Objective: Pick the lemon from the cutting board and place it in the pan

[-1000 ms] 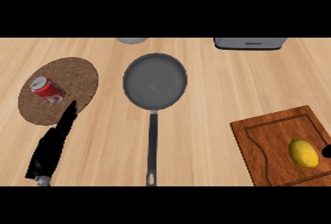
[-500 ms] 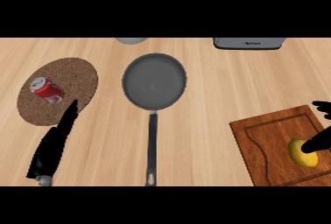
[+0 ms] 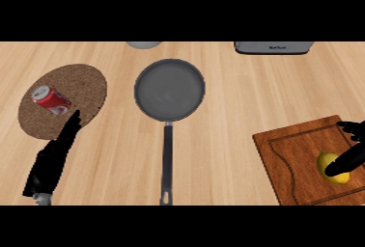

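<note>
While beside pan (image 3: 170, 89), soda can (image 3: 52, 100).

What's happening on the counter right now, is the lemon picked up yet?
Not yet. The right hand is at the lemon, which sits on the cutting board at the right; one finger lies across it, but it is not lifted. The pan in the middle holds nothing. The left hand rests open at the lower left, its fingertips over the edge of the round cork mat that carries a red can.

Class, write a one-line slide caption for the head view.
Right hand closing on the lemon on the cutting board, pan waiting.
</note>
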